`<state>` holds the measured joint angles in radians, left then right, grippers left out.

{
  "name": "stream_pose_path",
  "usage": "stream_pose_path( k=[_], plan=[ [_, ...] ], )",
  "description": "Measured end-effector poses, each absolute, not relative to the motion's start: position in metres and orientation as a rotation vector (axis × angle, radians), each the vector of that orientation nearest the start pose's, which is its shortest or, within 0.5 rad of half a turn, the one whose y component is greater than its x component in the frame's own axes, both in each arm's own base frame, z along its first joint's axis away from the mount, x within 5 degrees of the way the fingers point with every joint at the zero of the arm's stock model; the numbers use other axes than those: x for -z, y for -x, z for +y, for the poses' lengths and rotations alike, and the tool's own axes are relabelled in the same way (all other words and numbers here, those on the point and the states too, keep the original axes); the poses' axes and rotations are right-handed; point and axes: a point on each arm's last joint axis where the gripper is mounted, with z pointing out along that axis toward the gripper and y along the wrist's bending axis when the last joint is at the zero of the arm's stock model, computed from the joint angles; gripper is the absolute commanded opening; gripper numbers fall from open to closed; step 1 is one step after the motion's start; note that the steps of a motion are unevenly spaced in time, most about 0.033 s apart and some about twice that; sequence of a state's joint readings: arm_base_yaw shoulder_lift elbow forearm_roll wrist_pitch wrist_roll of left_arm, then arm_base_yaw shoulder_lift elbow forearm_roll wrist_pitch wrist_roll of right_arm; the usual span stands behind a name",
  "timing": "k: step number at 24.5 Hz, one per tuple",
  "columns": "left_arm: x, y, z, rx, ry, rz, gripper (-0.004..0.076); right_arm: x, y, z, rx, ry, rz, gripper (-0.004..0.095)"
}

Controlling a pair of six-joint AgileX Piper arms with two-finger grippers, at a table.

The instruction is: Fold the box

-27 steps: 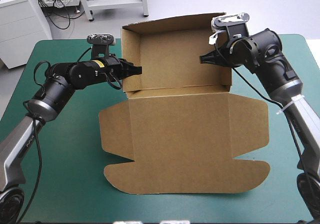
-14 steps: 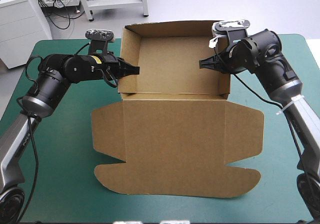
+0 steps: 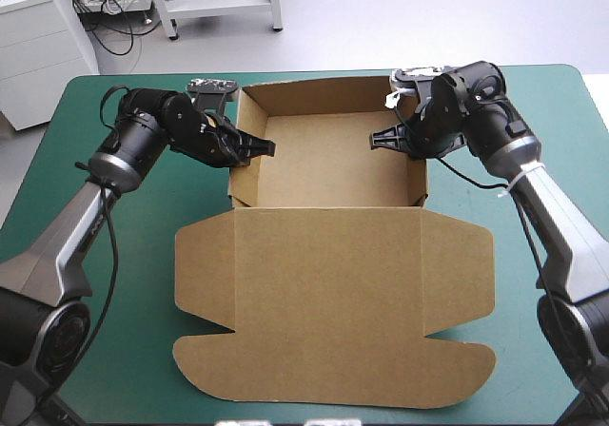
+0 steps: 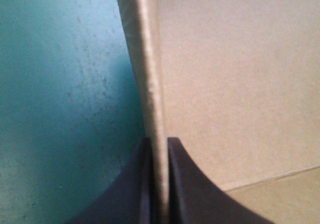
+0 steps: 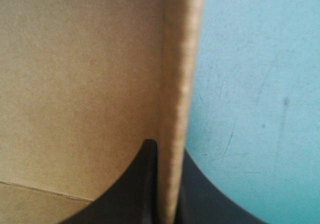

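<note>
Tightly, left claw [image 3: 261, 146] pinches box [image 3: 328, 293] wall-edge.

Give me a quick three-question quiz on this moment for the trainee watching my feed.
1. True or false: the box is a flat sheet with no walls raised.
2. What does the left gripper pinch? A) the far wall B) the left side wall C) nothing
3. Fill in: the lid hangs ___ above the teal-green cover, toward the table's near edge.
Key: 1 false: the walls stand, making an open tray. 2 B, while the right gripper pinches the right side wall. 3 open.
</note>
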<state>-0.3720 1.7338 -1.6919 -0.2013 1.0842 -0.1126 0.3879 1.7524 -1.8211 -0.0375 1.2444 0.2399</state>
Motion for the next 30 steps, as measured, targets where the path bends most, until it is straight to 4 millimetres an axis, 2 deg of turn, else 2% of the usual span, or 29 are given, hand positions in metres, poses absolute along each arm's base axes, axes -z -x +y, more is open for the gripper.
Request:
stream_pose_path(
  k=[7, 8, 11, 21, 23, 26, 28, 30],
  plan=[
    [-0.325, -0.372, -0.161, 0.392, -0.208, 2.792, -0.0032, -0.334, -0.375, 0.131, -0.225, 0.172, 2.779, -0.0008],
    [-0.316, -0.381, -0.164, 0.373, -0.199, 2.823, -0.0032, -0.324, -0.378, 0.131, -0.216, 0.17, 2.808, -0.0008],
    [-0.296, -0.39, -0.17, 0.349, -0.173, 2.885, -0.0032, -0.302, -0.384, 0.132, -0.197, 0.17, 2.863, -0.0008],
    [-0.272, -0.4, -0.176, 0.319, -0.165, 2.93, -0.002, -0.277, -0.394, 0.132, -0.13, 0.191, 2.906, -0.0008],
    [-0.272, -0.4, -0.176, 0.32, -0.163, 2.93, 0.0026, -0.274, -0.395, 0.133, -0.127, 0.191, 2.91, -0.0006],
    [-0.273, -0.4, -0.176, 0.315, -0.167, 2.927, 0.0174, -0.272, -0.396, 0.133, -0.125, 0.192, 2.912, 0.0058],
    [-0.273, -0.4, -0.176, 0.315, -0.172, 2.926, 0.029, -0.272, -0.397, 0.133, -0.124, 0.208, 2.91, 0.0139],
    [-0.273, -0.401, -0.176, 0.315, -0.176, 2.923, 0.041, -0.271, -0.397, 0.133, -0.121, 0.227, 2.909, 0.0274]
  ],
)
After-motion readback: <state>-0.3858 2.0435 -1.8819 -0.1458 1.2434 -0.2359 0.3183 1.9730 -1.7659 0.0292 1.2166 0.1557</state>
